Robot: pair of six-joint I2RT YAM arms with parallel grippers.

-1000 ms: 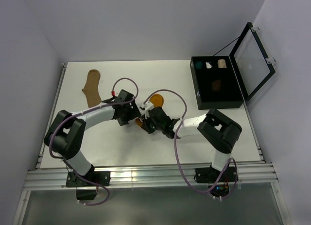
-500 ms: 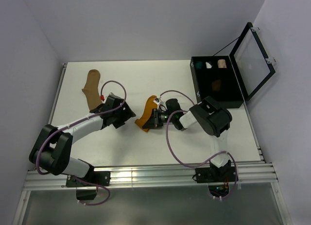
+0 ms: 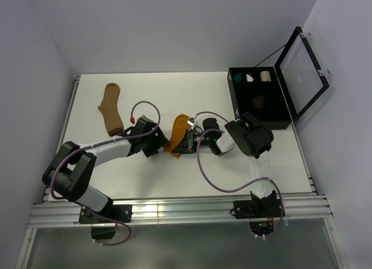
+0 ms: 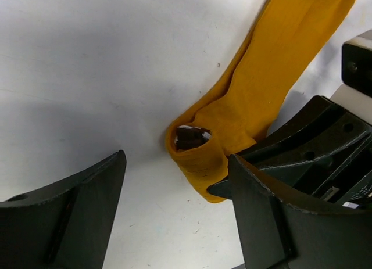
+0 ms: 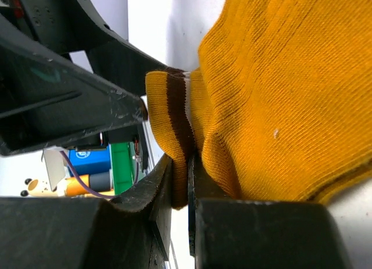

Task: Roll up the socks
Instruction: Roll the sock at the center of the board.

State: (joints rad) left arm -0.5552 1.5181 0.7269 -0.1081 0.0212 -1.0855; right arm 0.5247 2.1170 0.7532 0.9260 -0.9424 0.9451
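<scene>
The mustard-orange sock (image 3: 178, 131) lies mid-table, its striped cuff end folded over into a small loop (image 4: 197, 150). My right gripper (image 3: 185, 146) is shut on that folded cuff edge (image 5: 174, 141), pinching the fabric between its fingers. My left gripper (image 3: 158, 142) is open and empty, just left of the sock's rolled end, jaws on either side of bare table below the loop (image 4: 177, 217). The tan sock (image 3: 110, 108) lies flat at the far left. A dark brown bundle, perhaps the brown sock, (image 3: 259, 100) sits in the black case.
An open black case (image 3: 260, 122) stands at the back right, lid (image 3: 302, 65) up, holding small teal (image 3: 236, 77), white (image 3: 249, 78) and cream (image 3: 265, 75) bundles. The two arms crowd close together around the sock.
My left gripper swung away to the left, then came back beside the sock's near end. My right gripper turned to lie level and more of the sock came into view.
</scene>
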